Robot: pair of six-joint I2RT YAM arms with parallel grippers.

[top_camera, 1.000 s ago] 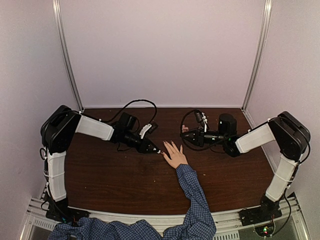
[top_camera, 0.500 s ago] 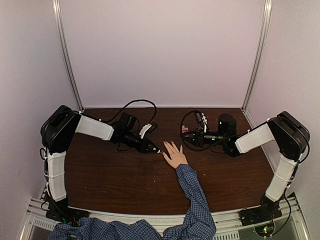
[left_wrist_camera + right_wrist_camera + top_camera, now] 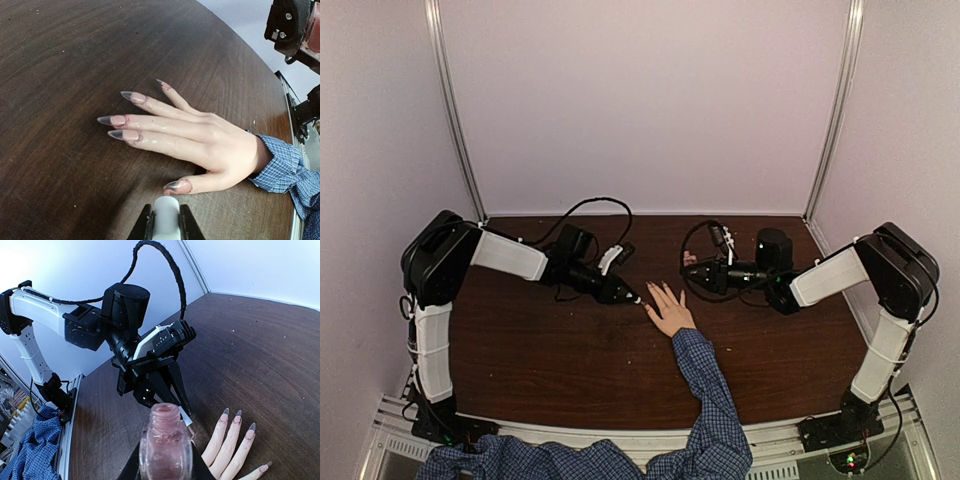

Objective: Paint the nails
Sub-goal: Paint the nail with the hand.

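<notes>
The left gripper [image 3: 165, 223] clamped a white cylindrical cap [image 3: 166, 211] beside the long greyish pointed nails [image 3: 131, 96] of a pale hand [image 3: 215, 145]; the right gripper [image 3: 694, 276] held an open pinkish glass bottle [image 3: 165, 450].

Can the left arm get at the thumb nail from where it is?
Probably yes. The left pincer, shut on the white cap, sits just short of the thumb nail with nothing between them, and the hand lies flat on the table, nail facing up.
</notes>
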